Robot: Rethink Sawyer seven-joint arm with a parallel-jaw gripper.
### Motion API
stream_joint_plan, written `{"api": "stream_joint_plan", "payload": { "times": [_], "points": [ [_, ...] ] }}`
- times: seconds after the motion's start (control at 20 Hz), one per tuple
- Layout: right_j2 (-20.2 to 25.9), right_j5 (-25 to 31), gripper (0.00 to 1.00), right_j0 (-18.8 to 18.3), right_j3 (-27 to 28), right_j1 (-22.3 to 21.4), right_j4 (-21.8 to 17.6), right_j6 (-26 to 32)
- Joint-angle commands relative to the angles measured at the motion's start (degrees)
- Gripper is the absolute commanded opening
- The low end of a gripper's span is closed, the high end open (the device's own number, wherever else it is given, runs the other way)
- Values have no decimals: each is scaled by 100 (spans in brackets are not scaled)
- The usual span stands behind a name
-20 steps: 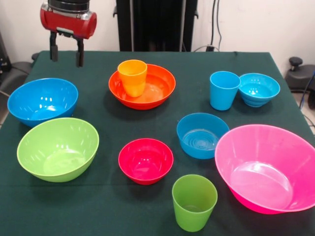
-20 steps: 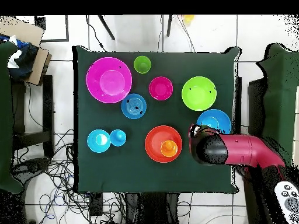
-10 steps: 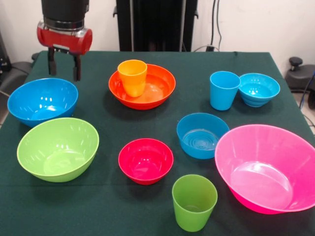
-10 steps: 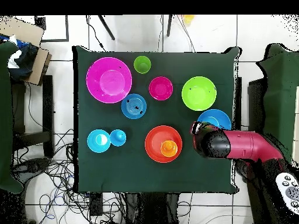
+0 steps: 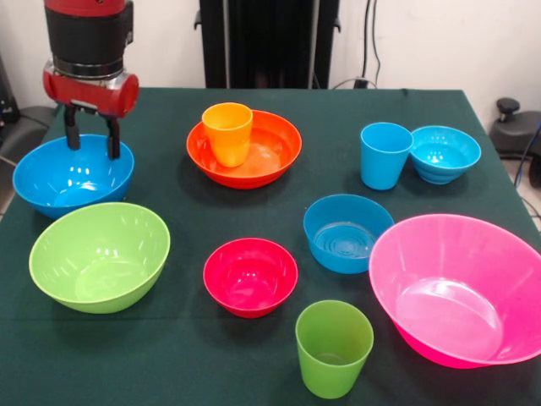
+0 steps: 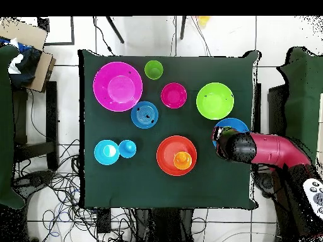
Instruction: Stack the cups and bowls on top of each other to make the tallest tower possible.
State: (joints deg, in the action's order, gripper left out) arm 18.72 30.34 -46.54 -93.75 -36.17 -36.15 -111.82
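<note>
Tool (image 5: 89, 140) released, prongs apart, hanging right over far rim of big blue bowl (image 5: 59, 182) at desk (image 5: 177, 207) corner; bowl directly below, so next move prob straight down.

The front camera is sitting well above the green table (image 5: 169, 355), looking down at a slant across it toward the pale back wall (image 5: 423, 42), close enough that the near edge is cropped. The overhead camera is looking straight down from much higher, perhaps ceiling height, taking in the whole table (image 6: 107, 183) and surrounding tiled floor (image 6: 63, 214). Both are sharing the tabletop.
</note>
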Motion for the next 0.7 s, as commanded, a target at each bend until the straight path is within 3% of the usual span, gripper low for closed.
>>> {"api": "stream_joint_plan", "payload": {
  "times": [0.05, 0.7],
  "points": [
    [459, 719, 100, 100, 488, 144, -139, 1211],
    [280, 498, 100, 298, 183, -52, -227, 785]
  ]
}}
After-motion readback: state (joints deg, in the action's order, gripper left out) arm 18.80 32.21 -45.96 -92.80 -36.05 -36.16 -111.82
